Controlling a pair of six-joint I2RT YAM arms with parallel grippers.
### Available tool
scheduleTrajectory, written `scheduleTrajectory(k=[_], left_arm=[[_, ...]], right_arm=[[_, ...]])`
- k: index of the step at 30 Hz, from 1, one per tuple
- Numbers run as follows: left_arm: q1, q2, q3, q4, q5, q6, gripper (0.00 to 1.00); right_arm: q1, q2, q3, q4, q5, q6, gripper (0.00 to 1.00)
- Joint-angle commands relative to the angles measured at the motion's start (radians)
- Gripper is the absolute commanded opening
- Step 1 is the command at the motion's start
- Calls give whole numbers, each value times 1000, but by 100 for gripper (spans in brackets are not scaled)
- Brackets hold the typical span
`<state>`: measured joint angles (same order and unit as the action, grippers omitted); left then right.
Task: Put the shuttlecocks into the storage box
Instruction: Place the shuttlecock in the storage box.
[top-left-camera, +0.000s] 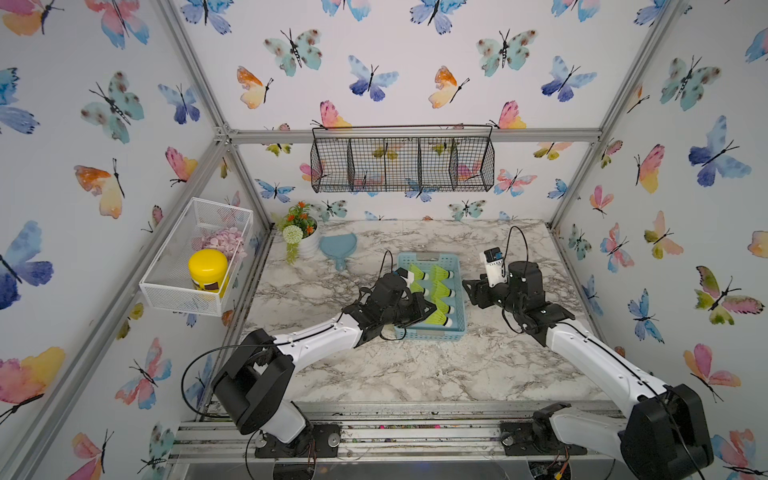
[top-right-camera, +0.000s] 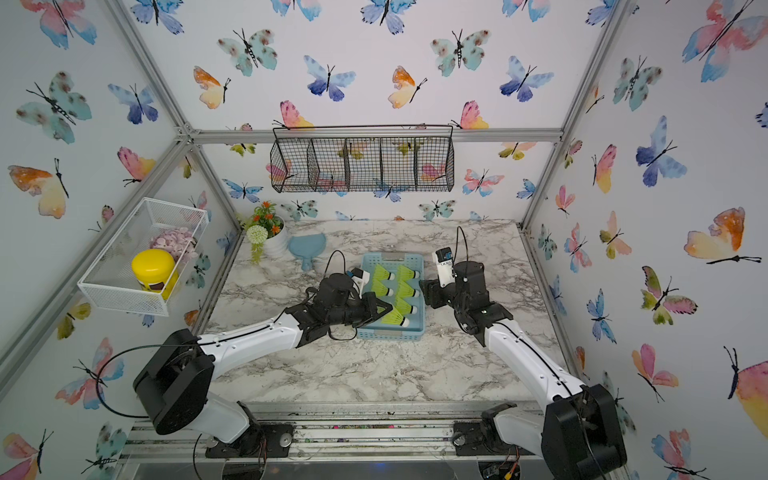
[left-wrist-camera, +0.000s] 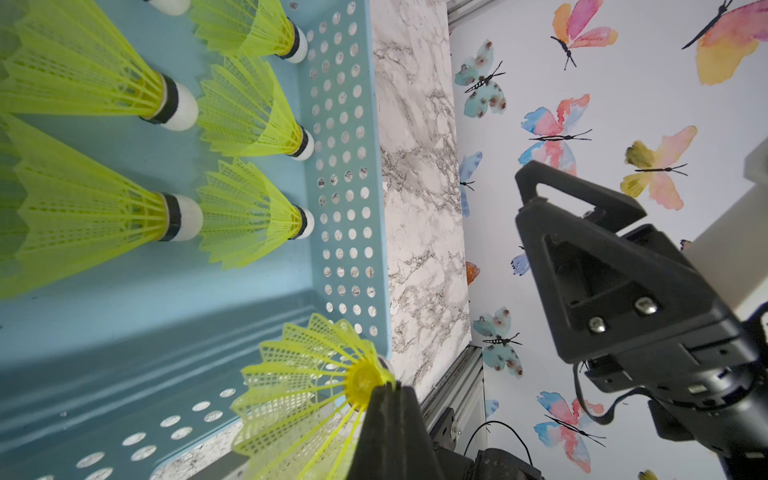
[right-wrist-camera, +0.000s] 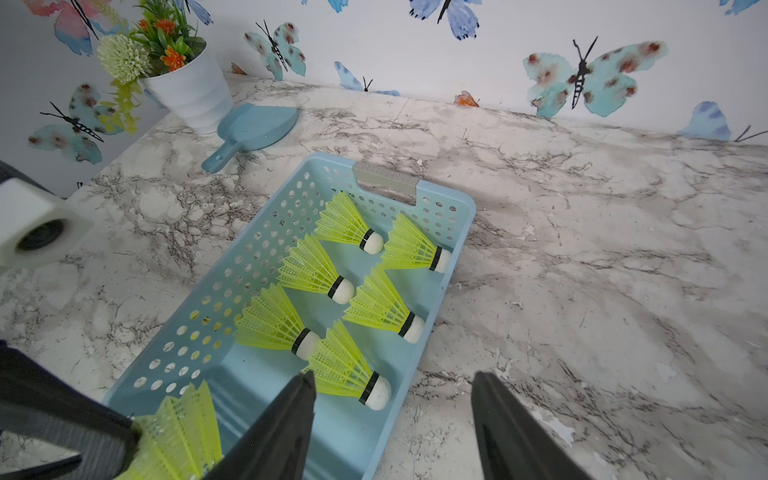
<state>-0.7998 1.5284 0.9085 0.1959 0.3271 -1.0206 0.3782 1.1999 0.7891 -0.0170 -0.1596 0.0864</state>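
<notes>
Left gripper (left-wrist-camera: 388, 392): we note the jaws pressed together, pinching the mesh skirt of one neon yellow shuttlecock (left-wrist-camera: 307, 386) close to its hub. The skirt fans open toward the wrist.

In both top views this gripper (top-left-camera: 432, 309) reaches in over the storage box (top-left-camera: 430, 334), at the end nearer the arm bases. The held shuttlecock (top-right-camera: 395, 319) is right at its fingertips, inside the box outline. We cannot tell whether it touches the box floor.

Right gripper (right-wrist-camera: 395, 376): jaws stand apart with nothing between them. It hangs just beside the long wall of the light blue box (right-wrist-camera: 232, 270), opposite the left gripper. From its wrist view, one finger (right-wrist-camera: 291, 424) overlaps the box and the other is over the marble tabletop (right-wrist-camera: 582, 291).

Six more shuttlecocks (right-wrist-camera: 378, 307) lie on the box floor ahead of the right gripper's fingers, in two rows of three. Their white tips point toward that gripper's side.
</notes>
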Motion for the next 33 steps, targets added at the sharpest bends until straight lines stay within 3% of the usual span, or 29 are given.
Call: scheduleTrajectory(k=[1,33], left_arm=[[-29,31,-7,38,-63,-37,0],[-50,187,-48,204,-49,-131,0]], right_arm=[[-7,-16,-14,23,-22,7,66],[-7,7,-36,22,-89,1,66]])
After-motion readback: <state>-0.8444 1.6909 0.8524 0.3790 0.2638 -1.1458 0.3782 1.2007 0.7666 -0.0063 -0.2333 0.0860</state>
